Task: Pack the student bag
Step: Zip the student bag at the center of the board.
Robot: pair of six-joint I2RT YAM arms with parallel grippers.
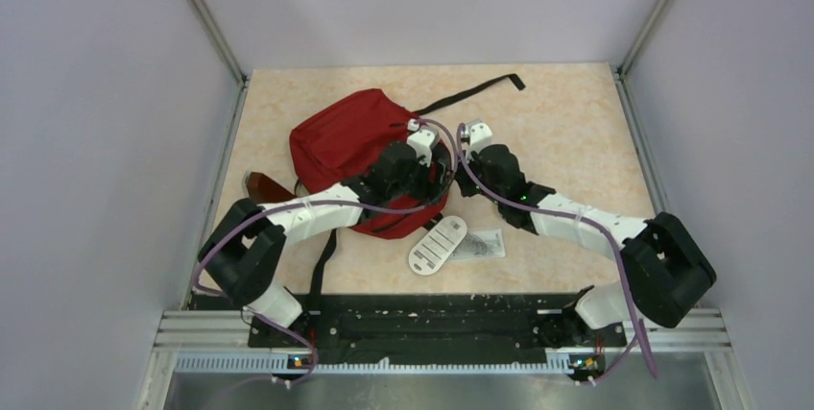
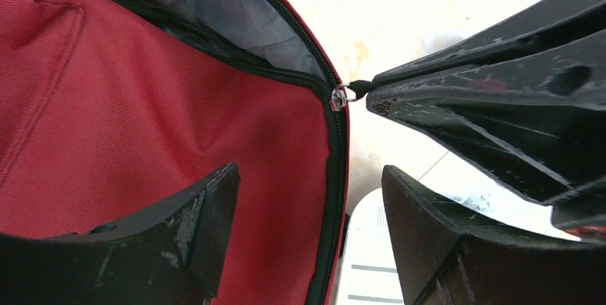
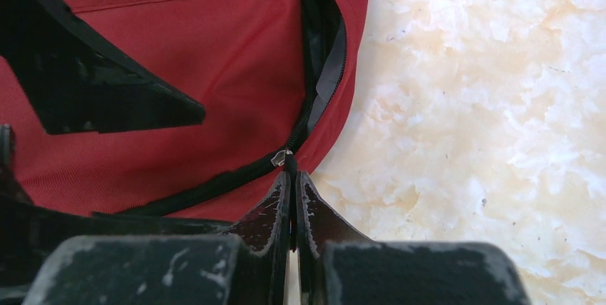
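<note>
One student bag [image 1: 346, 141], flat on the table [image 1: 576, 132], zip part open, grey lining showing. Two grippers, both at the bag's right edge. Left gripper [image 2: 309, 176]: jaws apart, one either side of the bag's zipped rim, nothing clamped. Right gripper [image 3: 291, 187]: jaws together, pinching the one zipper pull [image 3: 284, 160]. Off the bag's near-right corner: one white striped oval card [image 1: 437, 242], with one small packet [image 1: 483, 244] beside it. One brown pouch [image 1: 257, 184] touches the bag's left side. Two black straps: far strap [image 1: 480, 90] off the bag's far-right, near strap [image 1: 322, 271] off its near-left.
</note>
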